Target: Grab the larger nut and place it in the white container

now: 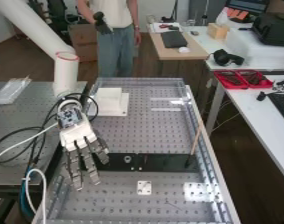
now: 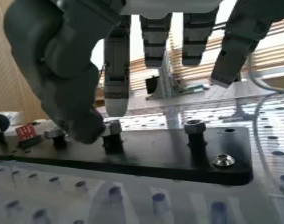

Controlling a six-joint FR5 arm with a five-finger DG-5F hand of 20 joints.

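Dark grey robot hand (image 1: pixel 77 136) above black rectangular plate (image 1: pixel 162 162), fingers straight, spread apart; thumb (image 2: pixel 76 107) just beside 1 silver-topped black post (image 2: pixel 113 141). Silver metal nut (image 2: pixel 224 160) on plate near 1 end. White boxy container (image 1: pixel 119 110) on perforated metal bench (image 1: pixel 152 133).

Yeah, no luck reading anything here, sorry. Closest thing to a label is that little red tag (image 2: pixel 25 131) in the wrist view, near the black plate (image 2: pixel 146 152), and it's got some pale and dark marks on it, but they're way too small and blurry for me to make out a word or a number. Can't get any legible lettering out of the high view either.
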